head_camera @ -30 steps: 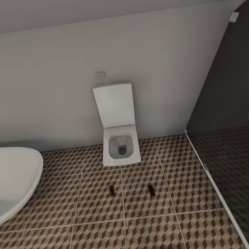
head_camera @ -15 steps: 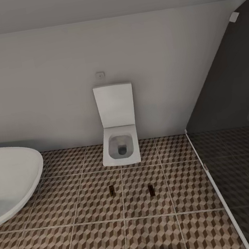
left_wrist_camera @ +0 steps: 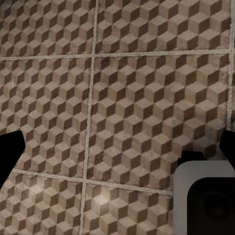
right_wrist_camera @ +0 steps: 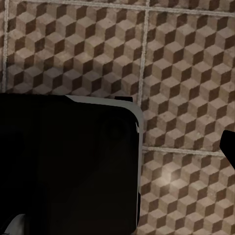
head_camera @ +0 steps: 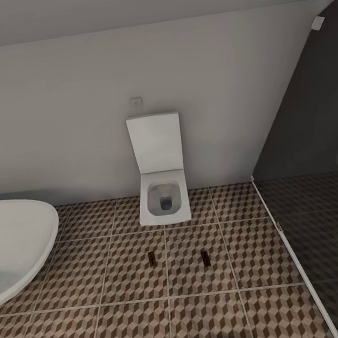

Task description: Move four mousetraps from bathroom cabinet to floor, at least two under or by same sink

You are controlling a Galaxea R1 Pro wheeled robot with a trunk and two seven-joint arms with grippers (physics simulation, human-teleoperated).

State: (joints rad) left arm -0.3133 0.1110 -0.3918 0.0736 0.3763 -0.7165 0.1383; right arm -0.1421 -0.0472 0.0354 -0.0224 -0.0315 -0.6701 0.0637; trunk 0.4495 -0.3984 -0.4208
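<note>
Cube-patterned bathroom floor [head_camera: 132, 316] runs from you up to a grey wall, with a white toilet [head_camera: 163, 191] against it, a white tub [head_camera: 17, 242] at your left and a dark glass screen [head_camera: 323, 177] at your right. Two mousetraps already lie flat on the tiles in front of the toilet — one [head_camera: 151, 257] left of a grout line, the other [head_camera: 205, 258] right of it, well apart. No sink or cabinet is in sight, so whether these count as sink-side can't be judged. Both wrist cameras look down at bare tile past the robot's dark base; the left gripper [left_wrist_camera: 117, 152] shows black fingertips [left_wrist_camera: 10, 152] spread wide and carrying nothing. For the right gripper, you can't tell — just one tip [right_wrist_camera: 229, 144] shows.
</note>
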